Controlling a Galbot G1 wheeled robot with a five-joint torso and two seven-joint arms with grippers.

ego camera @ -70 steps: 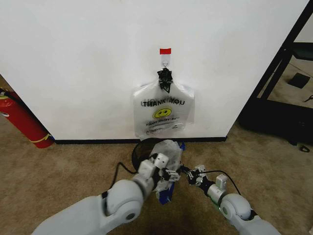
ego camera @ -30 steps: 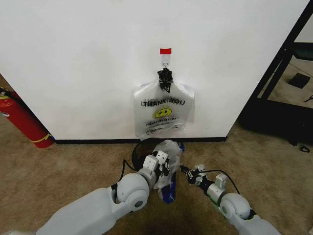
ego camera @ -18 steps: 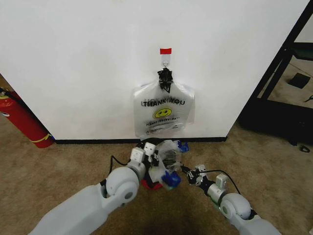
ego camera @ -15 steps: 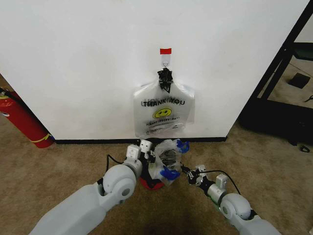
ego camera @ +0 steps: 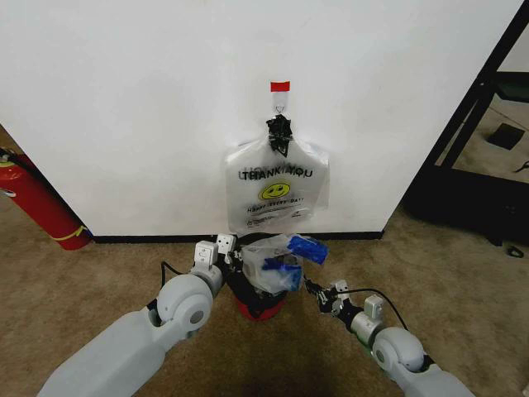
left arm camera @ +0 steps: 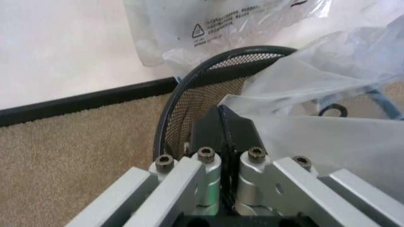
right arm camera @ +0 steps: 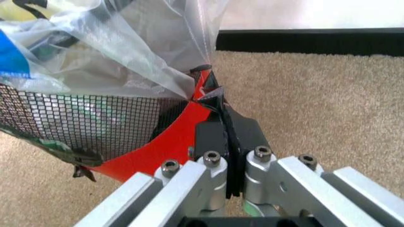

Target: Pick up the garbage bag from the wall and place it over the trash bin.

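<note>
The garbage bag point(ego camera: 271, 258) is a crinkly translucent sheet with blue print, stretched between both grippers above the trash bin point(ego camera: 258, 304). My left gripper point(ego camera: 237, 255) is shut on the bag's edge on the bin's left side, close to the wall point(ego camera: 124, 99). In the left wrist view the left gripper point(left arm camera: 221, 113) sits at the mesh rim point(left arm camera: 189, 78), with the bag point(left arm camera: 328, 75) billowing beside it. My right gripper point(ego camera: 311, 288) is shut on the opposite edge. The right wrist view shows the right gripper point(right arm camera: 211, 92) pulling the bag point(right arm camera: 126, 56) taut beside the bin's mesh and red base point(right arm camera: 167, 144).
A bundle of identical bags point(ego camera: 277, 186) hangs from a hook point(ego camera: 279, 106) under red tape, directly above the bin. A red fire extinguisher point(ego camera: 37, 203) leans at the left wall. A black rack point(ego camera: 475, 157) stands at the right. Brown carpet point(ego camera: 463, 281) covers the floor.
My left arm has swung leftward and toward the wall, drawing the bag open from a bunched clump. The bin's red base has come into view. My right gripper has stayed put.
</note>
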